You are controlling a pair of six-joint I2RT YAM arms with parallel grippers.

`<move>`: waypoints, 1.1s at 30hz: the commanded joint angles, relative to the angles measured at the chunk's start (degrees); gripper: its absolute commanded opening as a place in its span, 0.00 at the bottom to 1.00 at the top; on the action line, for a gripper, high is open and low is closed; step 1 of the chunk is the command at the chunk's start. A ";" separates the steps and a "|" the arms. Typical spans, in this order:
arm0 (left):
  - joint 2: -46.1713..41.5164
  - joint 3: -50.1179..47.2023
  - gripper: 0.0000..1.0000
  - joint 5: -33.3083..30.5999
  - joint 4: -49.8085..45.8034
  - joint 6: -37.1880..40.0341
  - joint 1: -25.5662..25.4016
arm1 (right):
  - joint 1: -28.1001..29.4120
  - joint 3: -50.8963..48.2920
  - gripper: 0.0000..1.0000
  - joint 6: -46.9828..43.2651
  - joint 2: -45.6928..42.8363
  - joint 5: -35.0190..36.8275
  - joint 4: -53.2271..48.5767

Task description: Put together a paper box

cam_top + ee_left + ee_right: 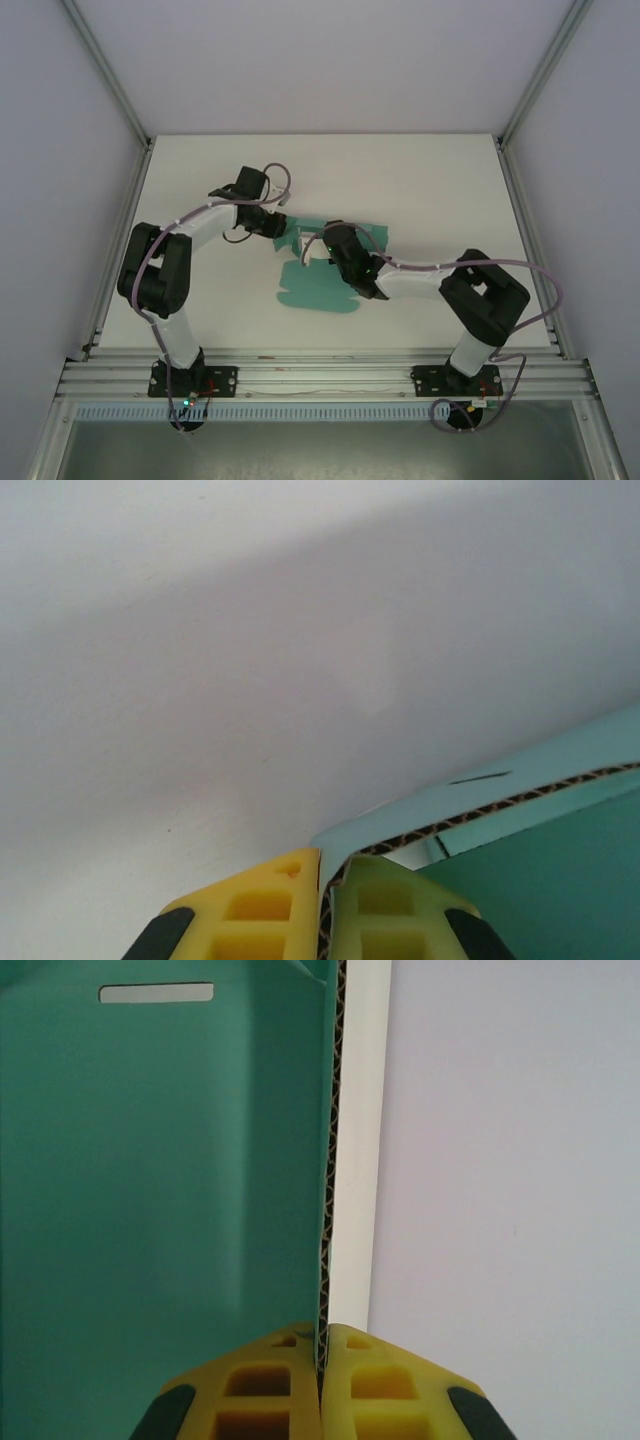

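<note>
The paper box [318, 287] is a teal-green die-cut sheet lying partly flat at mid-table, its far part lifted between both arms. My left gripper [284, 233] is shut on a corner of a raised flap; in the left wrist view the yellow fingers [250, 912] pinch the corrugated edge at the gripper [326, 882], and the paper box [545, 875] runs off to the right. My right gripper [326, 243] is shut on another upright panel. In the right wrist view the gripper [322, 1348] clamps the card edge, with the paper box [160, 1170] and a slot to its left.
The white table [430, 190] is walled by white panels and aluminium posts [108, 80]. A metal rail [320, 375] carries both arm bases along the near edge. Purple cables [545, 285] loop off the right arm.
</note>
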 commanded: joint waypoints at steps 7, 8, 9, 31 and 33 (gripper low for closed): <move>-5.69 -0.48 0.00 -9.40 3.86 -26.85 -6.36 | 1.65 -0.44 0.00 0.49 1.85 3.31 4.46; -6.47 -0.57 0.00 -9.18 3.98 -27.47 -6.91 | 1.66 -0.47 0.00 0.81 1.94 3.37 4.55; -7.05 -0.65 0.00 -8.69 4.30 -27.73 -7.39 | 1.72 -0.44 0.00 1.22 1.95 3.34 4.95; -16.88 -6.35 1.00 -12.21 2.31 -22.80 -4.50 | -1.06 -1.37 0.00 -1.55 0.60 -0.65 3.84; -18.94 -6.36 1.00 -12.70 2.10 -22.58 -1.63 | -1.45 -0.84 0.00 -1.44 0.07 -2.19 1.96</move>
